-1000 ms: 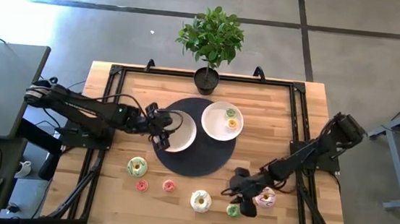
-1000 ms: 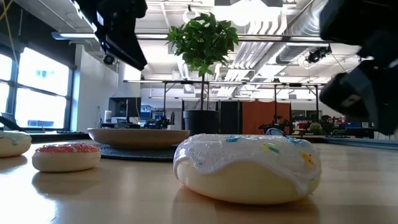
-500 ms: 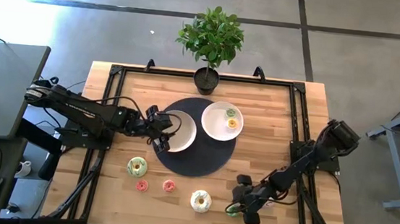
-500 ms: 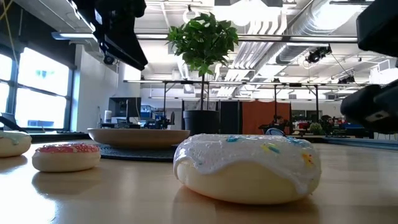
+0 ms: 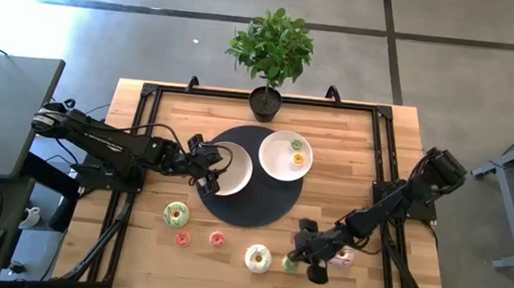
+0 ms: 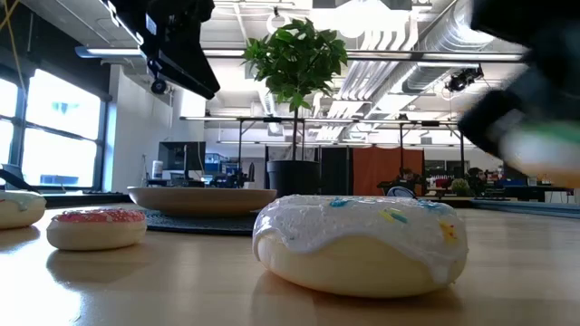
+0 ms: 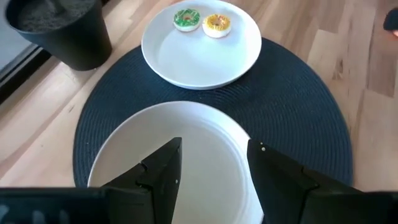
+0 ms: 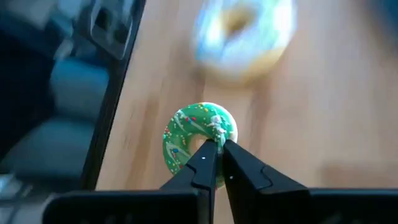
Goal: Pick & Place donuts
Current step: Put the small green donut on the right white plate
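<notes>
While the right pincer (image 8: 216, 163) is pinching the small green-iced toy ring donut (image 8: 198, 135) by its rim near the light wooden bench's (image 5: 367, 163) front edge, the light, stiff piece is probably prone to twisting; the left pincer (image 7: 211, 163) is hovering parted over a round white plate (image 7: 205, 140).

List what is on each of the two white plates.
The far plate holds a tiny green donut and a tiny yellow donut. The near plate looks bare, though the left gripper covers part.

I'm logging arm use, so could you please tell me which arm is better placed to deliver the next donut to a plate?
The right arm, probably. Its end effector already grips a small green donut, while the left end effector hangs open and empty over the nearer plate.
</notes>
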Robot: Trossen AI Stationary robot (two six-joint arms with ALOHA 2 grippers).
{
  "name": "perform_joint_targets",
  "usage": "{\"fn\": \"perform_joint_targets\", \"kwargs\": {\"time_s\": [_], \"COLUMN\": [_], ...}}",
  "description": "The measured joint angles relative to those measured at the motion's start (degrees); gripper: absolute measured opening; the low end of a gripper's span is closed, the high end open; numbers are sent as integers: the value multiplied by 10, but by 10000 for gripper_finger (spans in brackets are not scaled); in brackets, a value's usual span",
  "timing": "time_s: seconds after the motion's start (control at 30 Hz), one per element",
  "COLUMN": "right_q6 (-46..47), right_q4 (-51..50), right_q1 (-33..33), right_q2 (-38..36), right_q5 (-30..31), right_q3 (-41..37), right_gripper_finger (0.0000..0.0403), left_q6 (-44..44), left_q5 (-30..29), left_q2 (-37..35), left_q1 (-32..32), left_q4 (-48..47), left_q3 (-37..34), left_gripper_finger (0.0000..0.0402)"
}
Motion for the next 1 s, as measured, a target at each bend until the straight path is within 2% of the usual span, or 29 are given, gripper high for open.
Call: {"fn": "perform_joint_targets", "kwargs": {"time_s": [0.07,0.2,0.3,0.37,0.43,0.57,0.63,0.83,1.0], "right_q6": [-47,-121,-128,-115,-87,-23,-12,-7,-7], "right_q4": [-2,-28,-47,-67,-95,-142,-145,-153,-164], "right_q1": [-23,-88,-147,-191,-237,-311,-330,-358,-372], "right_q2": [-24,-73,-94,-99,-98,-76,-62,-34,-31], "right_q5": [45,178,302,350,336,196,156,154,154], "right_q3": [0,0,0,0,0,0,0,0,0], "right_gripper_finger": [20,6,13,15,13,4,6,5,7], "left_q6": [0,0,10,28,41,45,45,45,45], "left_q5": [-9,-25,-26,-25,-19,2,5,7,48], "left_q2": [0,0,0,0,0,7,7,7,7], "left_q1": [0,0,0,0,0,0,0,0,0], "left_q4": [-2,-2,-2,-2,-2,1,1,3,2], "left_q3": [0,0,0,0,0,0,0,1,0], "left_gripper_finger": [179,179,179,179,179,179,179,179,179]}}
